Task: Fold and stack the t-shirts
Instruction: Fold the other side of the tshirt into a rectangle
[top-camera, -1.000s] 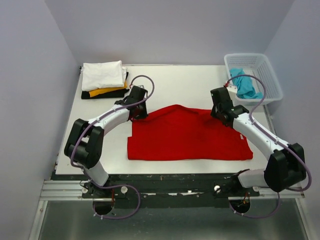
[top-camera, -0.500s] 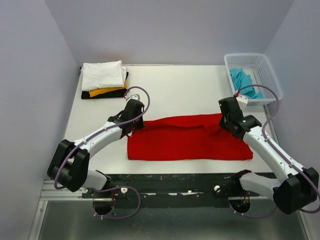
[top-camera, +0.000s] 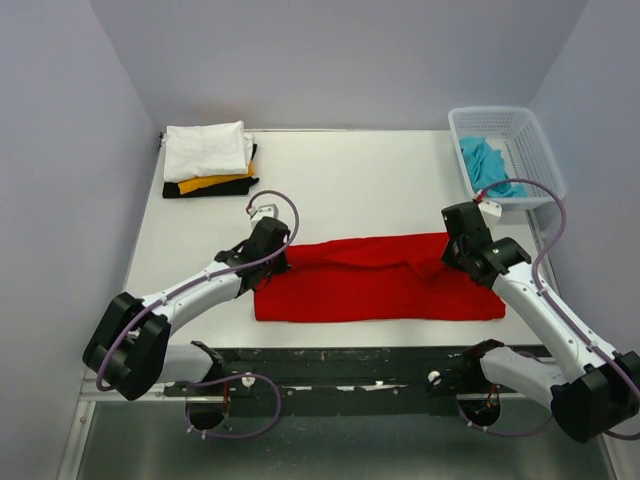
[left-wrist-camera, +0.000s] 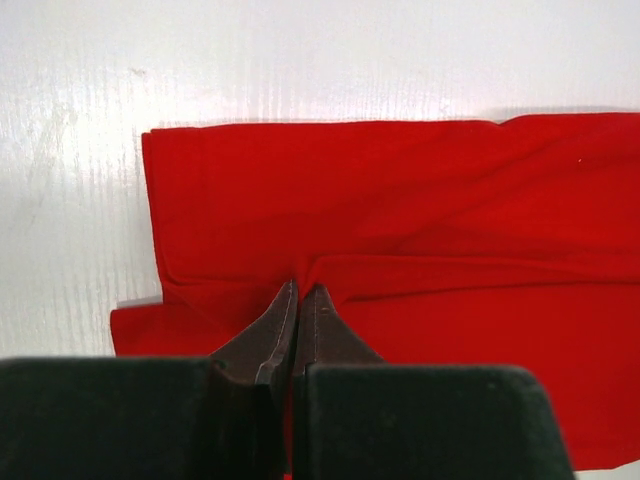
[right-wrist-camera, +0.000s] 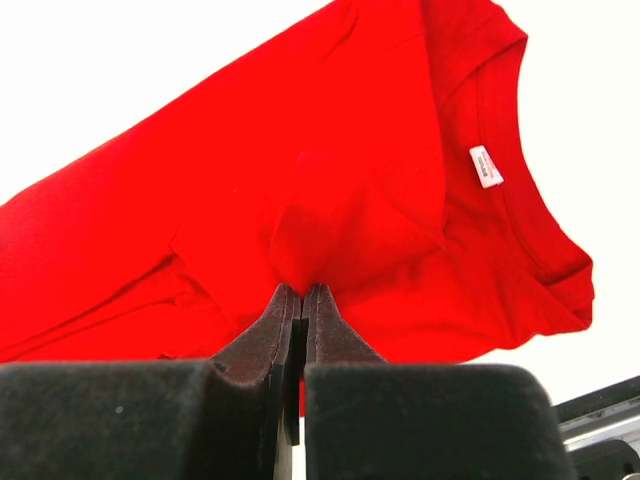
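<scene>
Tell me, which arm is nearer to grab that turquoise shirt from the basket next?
Likely right. The right fingers are close by the basket holding the turquoise shirt; the left fingers are across the table. Both pinch the red shirt and must release it first.

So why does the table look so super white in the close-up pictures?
Right wrist view: the table is washed out to plain white around the red t-shirt, though its white label is sharp. Left wrist view: bright too, but faint streaks show on it. Top view: softer, even light, the table looks pale grey.
</scene>
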